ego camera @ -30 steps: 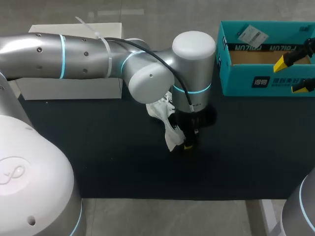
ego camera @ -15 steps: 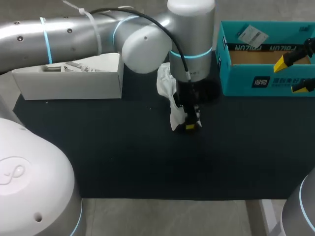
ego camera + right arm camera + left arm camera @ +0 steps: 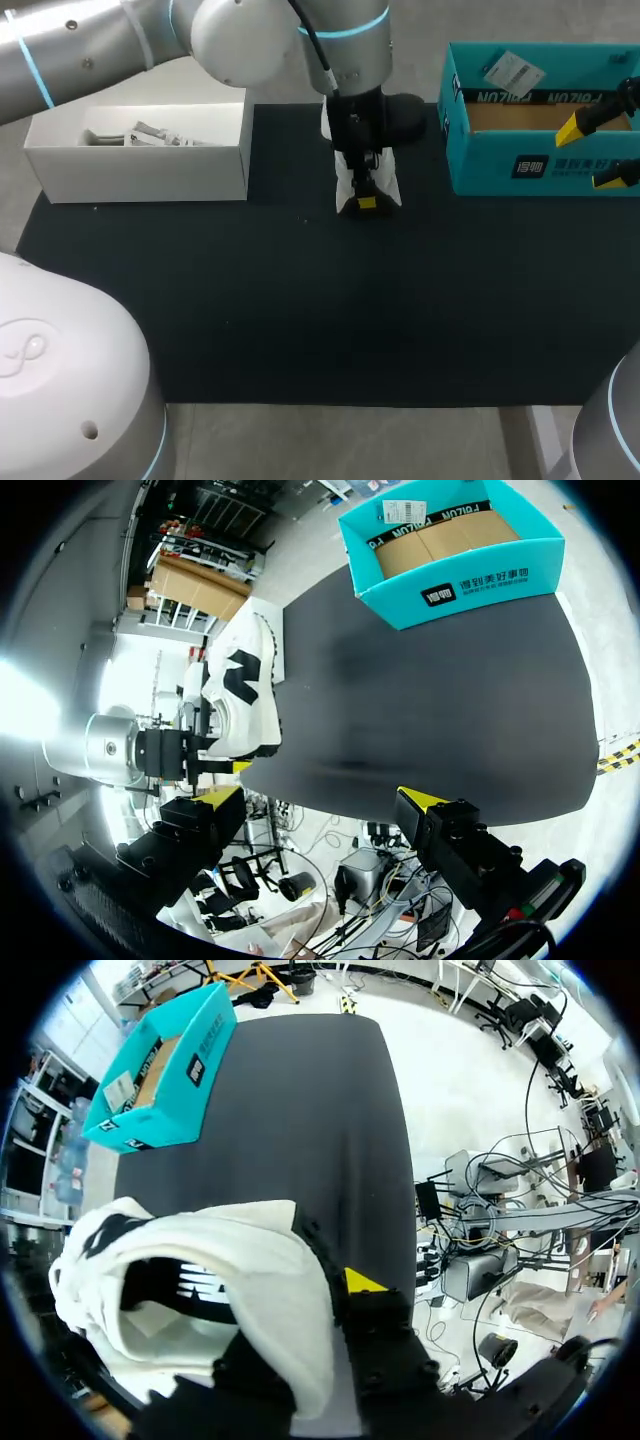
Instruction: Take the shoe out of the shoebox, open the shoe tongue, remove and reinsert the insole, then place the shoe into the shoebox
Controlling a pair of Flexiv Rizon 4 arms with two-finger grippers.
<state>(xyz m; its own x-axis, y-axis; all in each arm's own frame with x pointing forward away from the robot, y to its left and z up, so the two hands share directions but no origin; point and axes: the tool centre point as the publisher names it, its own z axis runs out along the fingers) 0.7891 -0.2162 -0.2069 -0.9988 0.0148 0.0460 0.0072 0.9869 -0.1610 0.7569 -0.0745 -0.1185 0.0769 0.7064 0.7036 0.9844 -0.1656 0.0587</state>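
Shoe first, in the head view: it hangs roughly level, sole down, from the left gripper, whose fingers are clamped on its upper edge, over the far part of the black mat. It sits between the white box and the teal shoebox, nearer the shoebox. Whether its sole touches the mat I cannot tell. The right gripper waits at the shoebox's near wall with its fingers apart and nothing in them, well apart from the shoe.

In the left wrist view the shoe is white with black marks, and its opening faces out. Its padded wall is pinched between the left gripper's fingers, only one yellow tip showing. It looks light, with a soft upper that folds under the pinch and a stiffer sole, so a hold on the collar or heel should carry it. The tongue and insole are probably limp and want a gentle pull. The shoebox lies ahead across the mat.

In the right wrist view the right gripper's fingers stand wide, with only the mat ahead of them. The shoe hangs upright at the mat's far side, the shoebox well beside it. The mat looks matte, so the sole should not slide once set down, and the stretch between shoe and shoebox seems room enough for both arms.
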